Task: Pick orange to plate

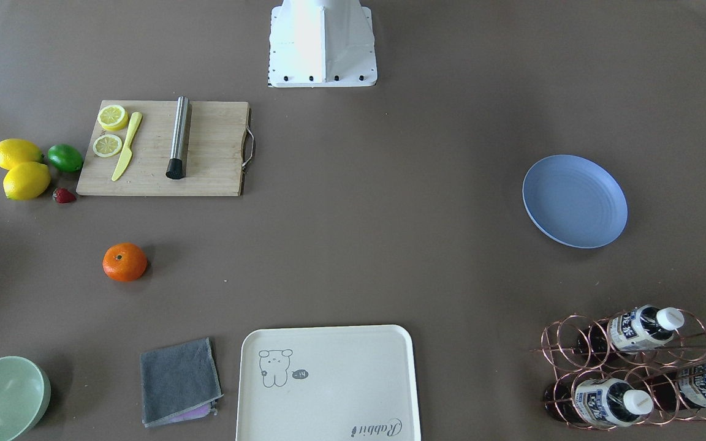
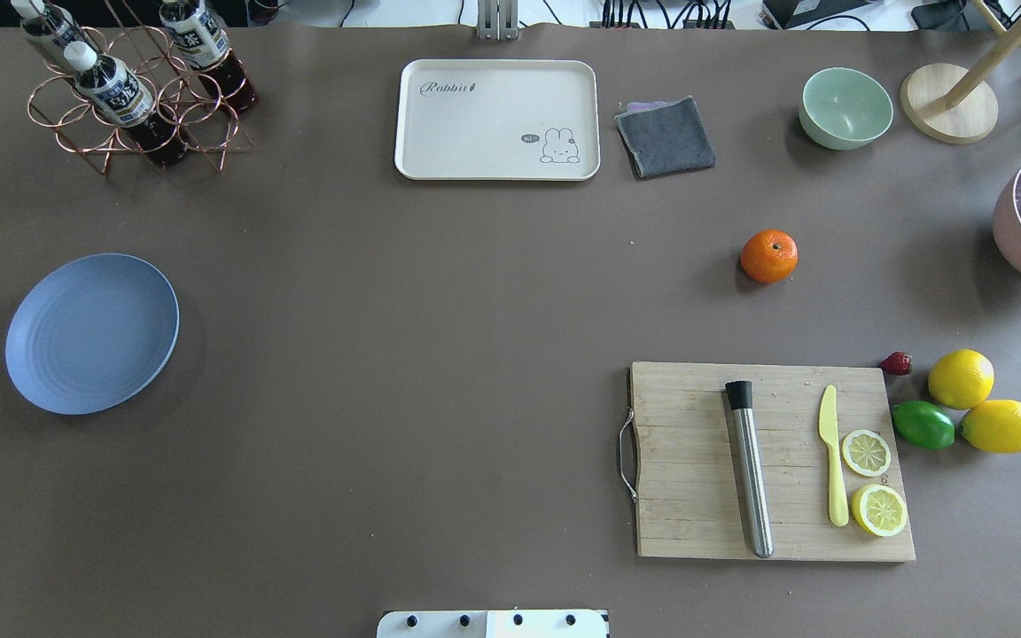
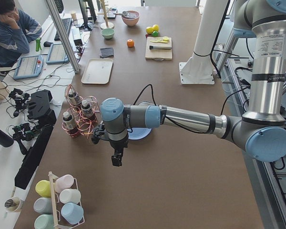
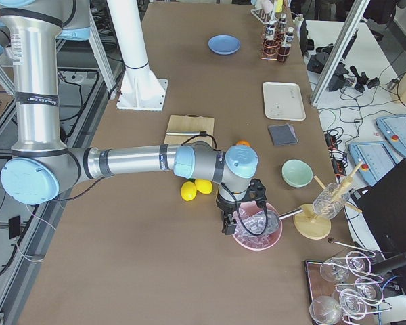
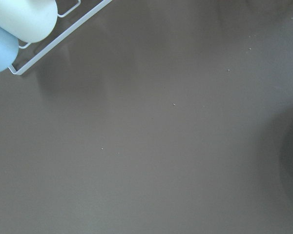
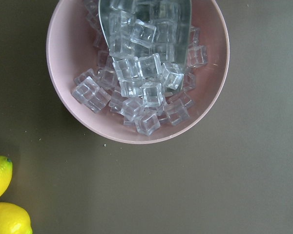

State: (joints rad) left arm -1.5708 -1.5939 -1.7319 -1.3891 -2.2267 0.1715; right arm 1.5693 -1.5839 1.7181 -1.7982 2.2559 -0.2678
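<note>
The orange (image 1: 125,262) (image 2: 768,256) sits alone on the brown table, between the cutting board and the grey cloth. The periwinkle-blue plate (image 1: 575,201) (image 2: 92,333) lies bare on the table's opposite side. My left gripper (image 3: 117,160) appears only in the exterior left view, hanging over bare table just beside the plate (image 3: 142,134); I cannot tell whether it is open or shut. My right gripper (image 4: 225,225) appears only in the exterior right view, above the pink bowl's near rim, well away from the orange (image 4: 242,143); its state cannot be told either.
A wooden cutting board (image 2: 772,461) carries a steel rod, a yellow knife and lemon slices. Two lemons (image 2: 961,378), a lime (image 2: 923,424) and a strawberry lie beside it. A cream tray (image 2: 497,120), grey cloth (image 2: 666,136), green bowl (image 2: 845,107), bottle rack (image 2: 134,84) and pink ice bowl (image 6: 136,68) stand around.
</note>
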